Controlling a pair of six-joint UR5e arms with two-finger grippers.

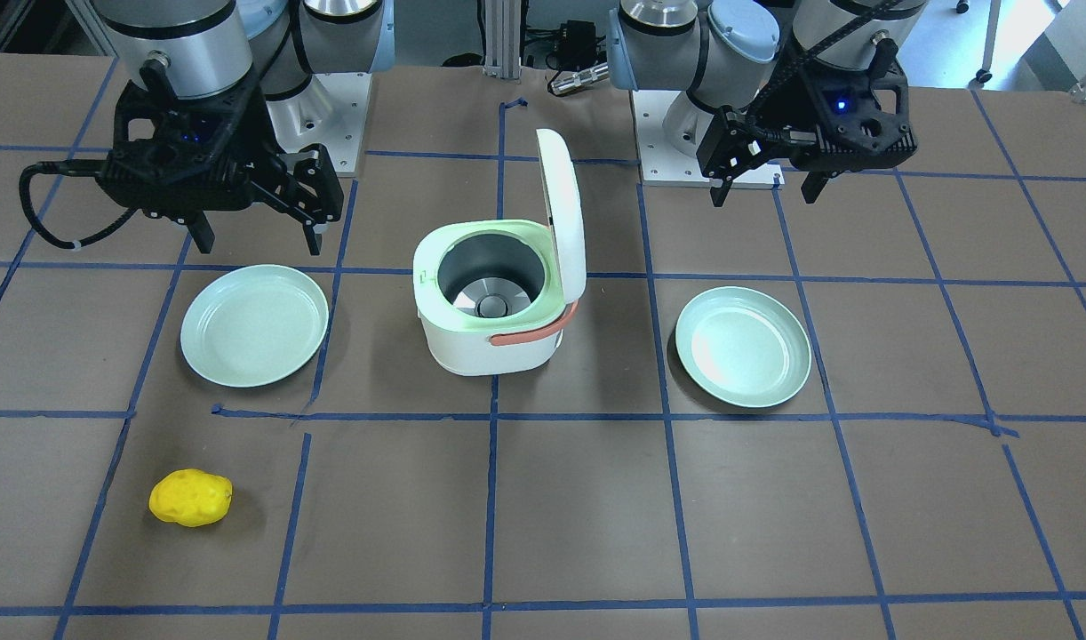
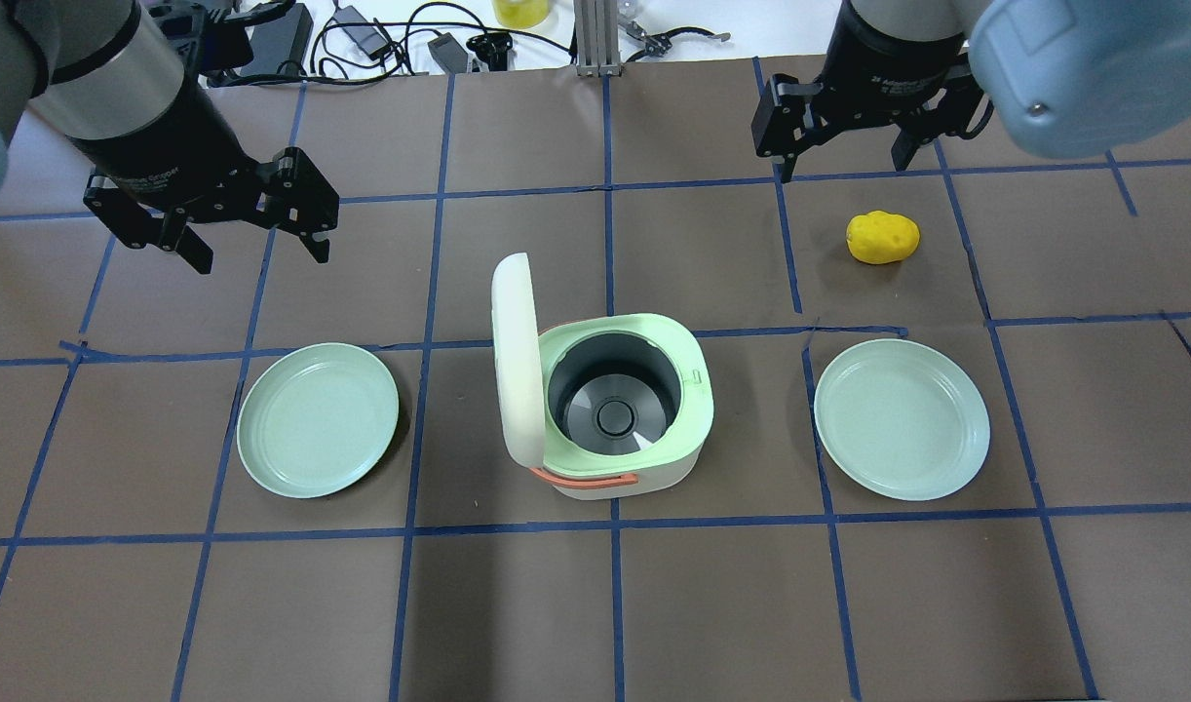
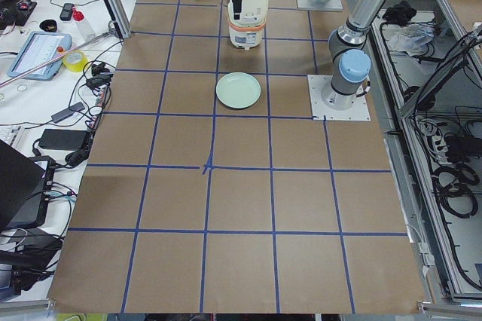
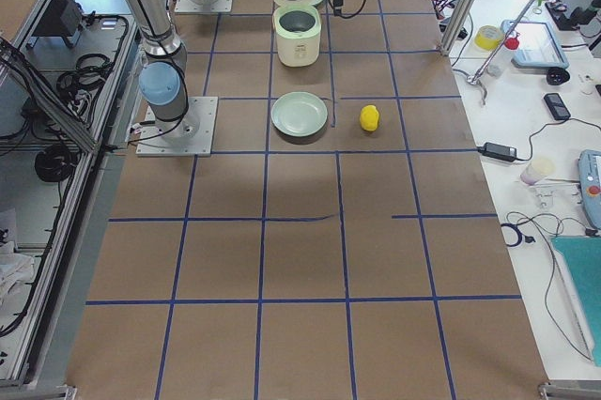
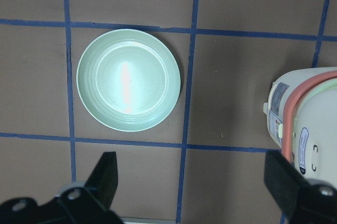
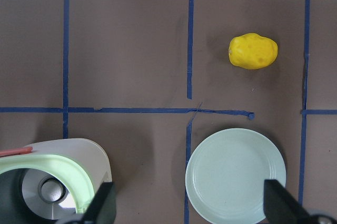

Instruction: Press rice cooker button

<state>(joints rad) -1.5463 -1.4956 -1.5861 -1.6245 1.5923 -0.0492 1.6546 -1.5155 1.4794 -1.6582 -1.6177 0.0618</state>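
The white rice cooker (image 1: 490,342) with a green rim stands mid-table, also in the overhead view (image 2: 644,468). Its lid (image 1: 565,213) stands open and the pot inside is empty. A small latch mark shows on the rim (image 2: 695,375). My left gripper (image 2: 261,255) hovers open and empty behind and to the left of the cooker; it also shows in the front view (image 1: 765,194). My right gripper (image 2: 841,161) hovers open and empty at the far right, and in the front view (image 1: 259,242). Neither touches the cooker.
A pale green plate (image 2: 318,419) lies left of the cooker, under my left wrist camera (image 5: 128,79). A second plate (image 2: 901,417) lies on the right. A yellow potato-like lump (image 2: 882,237) lies beyond that plate, below my right gripper.
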